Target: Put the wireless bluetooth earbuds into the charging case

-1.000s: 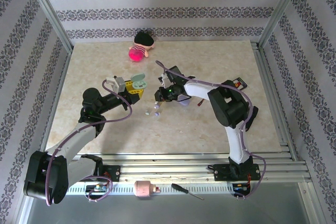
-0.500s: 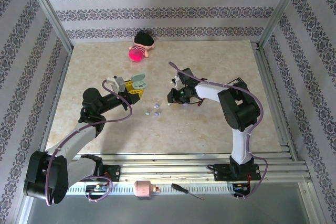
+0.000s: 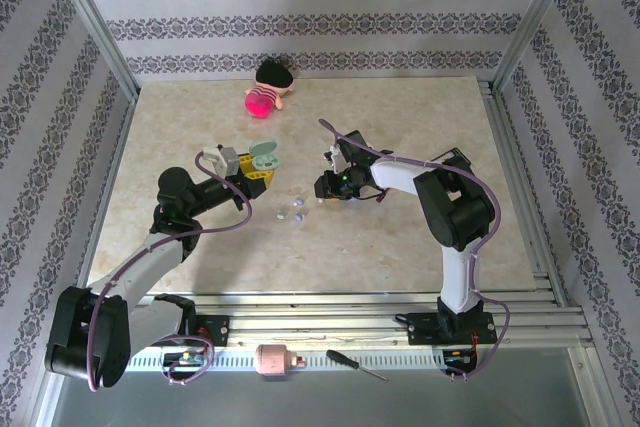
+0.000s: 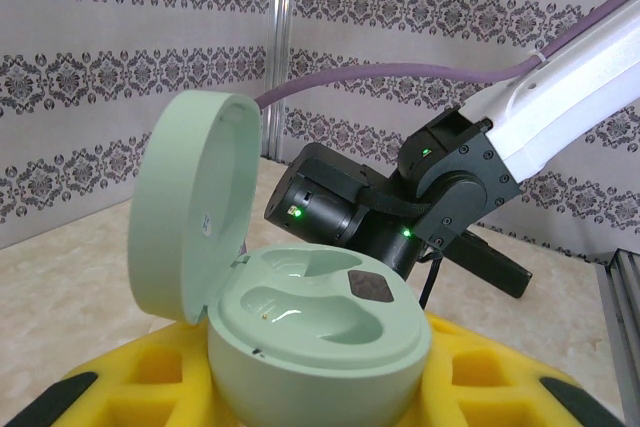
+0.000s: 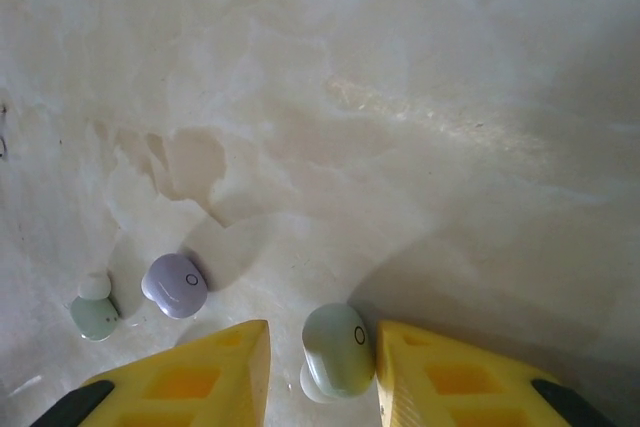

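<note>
**While the left gripper point(image 3: 252, 171) is clamping the charging case point(image 4: 320, 332), the right gripper point(image 5: 320, 339) is straddling a mint earbud point(image 5: 338, 349)**

As the left gripper is squeezing the mint-green charging case between its yellow fingers point(image 4: 105, 387), the lid point(image 4: 195, 209) is standing hinged open and nearly upright. Two moulded hollows are showing in the base, with a dark patch beside them. From above, the held case is sitting left of the centre of the table point(image 3: 400, 127).

Opposite it, the right gripper is reaching down to the marble-patterned surface with its jaws standing apart. The mint earbud is lying on the table between them. That bud is sitting close against one yellow finger, touching or nearly so. A clear gap is separating it from the other finger, so nothing is being squeezed.

Just beside this claw, a lavender earbud point(image 5: 175, 284) and a paler mint earbud point(image 5: 95, 312) are lying next to each other on the table. In the overhead view they are lying between the two grippers.

Near the back wall a plush doll point(image 3: 268, 89) is lying on the table. A screwdriver point(image 3: 357, 365) is resting on the front rail.
</note>
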